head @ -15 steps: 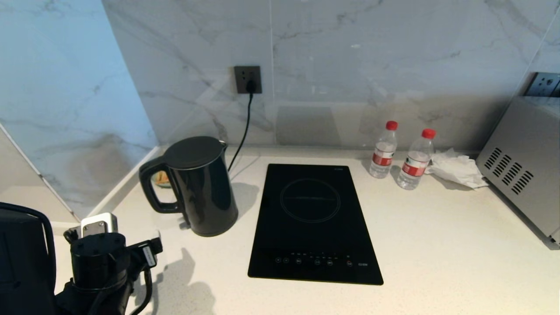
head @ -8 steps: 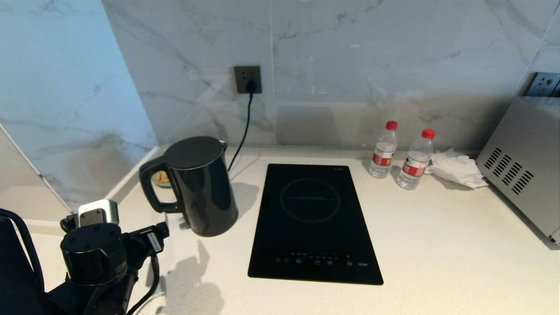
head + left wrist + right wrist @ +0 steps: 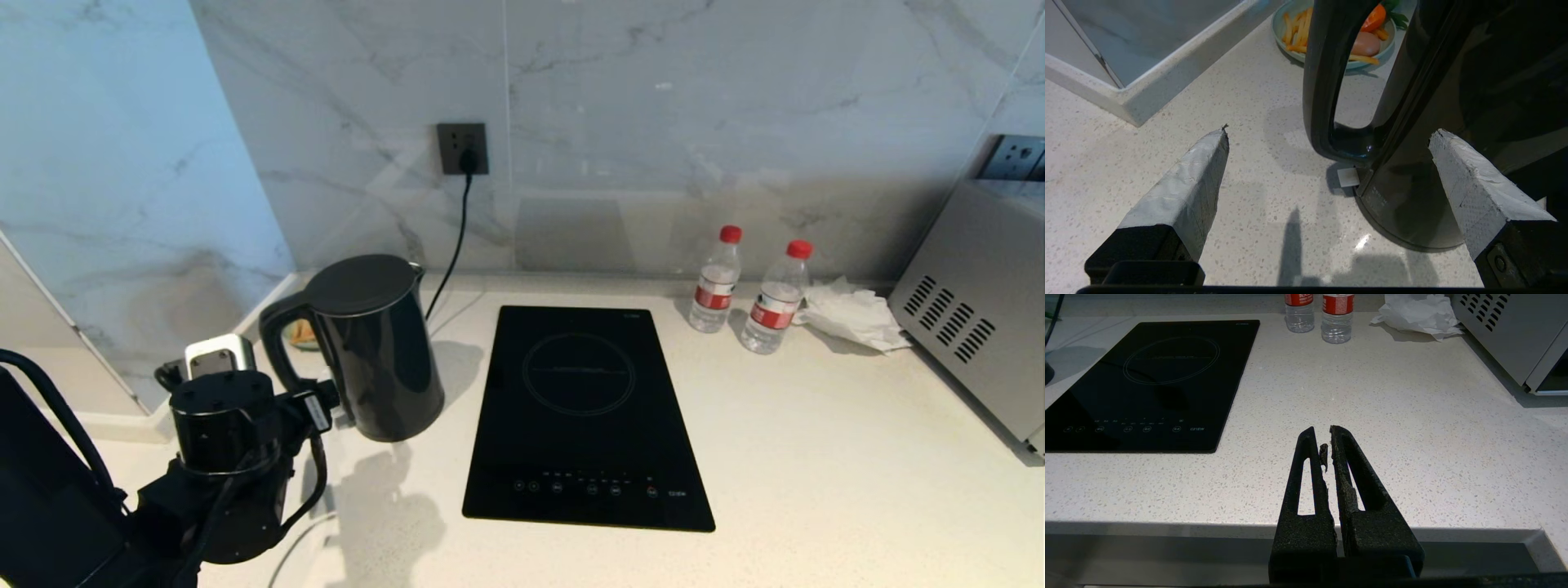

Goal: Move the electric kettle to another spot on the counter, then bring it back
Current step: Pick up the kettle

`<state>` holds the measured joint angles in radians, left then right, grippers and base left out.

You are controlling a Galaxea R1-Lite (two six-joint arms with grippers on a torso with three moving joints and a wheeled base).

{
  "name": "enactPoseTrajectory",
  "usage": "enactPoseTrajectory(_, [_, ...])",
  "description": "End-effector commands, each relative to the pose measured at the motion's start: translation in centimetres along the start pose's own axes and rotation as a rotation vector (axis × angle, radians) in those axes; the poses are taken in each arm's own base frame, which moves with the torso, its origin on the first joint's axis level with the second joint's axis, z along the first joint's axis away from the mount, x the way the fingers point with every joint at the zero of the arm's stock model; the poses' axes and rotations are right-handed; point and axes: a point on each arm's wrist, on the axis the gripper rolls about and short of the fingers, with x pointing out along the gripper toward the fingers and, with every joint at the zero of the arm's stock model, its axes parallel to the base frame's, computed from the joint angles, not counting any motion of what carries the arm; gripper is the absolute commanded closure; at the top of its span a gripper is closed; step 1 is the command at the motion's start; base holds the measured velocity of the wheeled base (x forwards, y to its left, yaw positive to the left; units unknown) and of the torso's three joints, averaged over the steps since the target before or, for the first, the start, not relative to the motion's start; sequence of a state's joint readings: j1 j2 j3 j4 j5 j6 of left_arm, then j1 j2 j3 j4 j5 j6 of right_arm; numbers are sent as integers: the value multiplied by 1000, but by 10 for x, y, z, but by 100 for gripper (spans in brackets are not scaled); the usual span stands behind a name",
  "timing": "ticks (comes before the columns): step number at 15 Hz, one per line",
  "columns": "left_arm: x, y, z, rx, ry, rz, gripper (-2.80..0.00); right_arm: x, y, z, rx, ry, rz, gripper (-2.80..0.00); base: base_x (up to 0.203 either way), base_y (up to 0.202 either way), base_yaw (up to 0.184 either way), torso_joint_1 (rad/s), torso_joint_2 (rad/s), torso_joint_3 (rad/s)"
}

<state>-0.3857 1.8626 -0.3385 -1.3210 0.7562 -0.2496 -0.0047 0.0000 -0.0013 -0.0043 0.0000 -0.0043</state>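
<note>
Kettle [image 3: 371,347] upright on counter [image 3: 816,457]; left gripper [image 3: 1329,136] fingers apart nr handle.

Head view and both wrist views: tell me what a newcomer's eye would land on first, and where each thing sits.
The glossy black electric kettle stands at the counter's back left, handle toward the left gripper, which hovers beside it with fingers wide open. To its right lies the black induction hob, and further right two red-capped water bottles stand by the wall. The right gripper is shut at the counter's front edge.
</note>
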Motion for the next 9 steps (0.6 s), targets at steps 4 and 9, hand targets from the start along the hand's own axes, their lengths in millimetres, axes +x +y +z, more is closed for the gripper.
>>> enactPoseTrajectory(4, [21,3,2,-6,-6,66,-280,0,0,0,0,0,0,0,0,0,0,0,0,0])
enactPoseTrajectory(9, [31,6,7,-5,-23,94,-280,0,0,0,0,0,0,0,0,0,0,0,0,0])
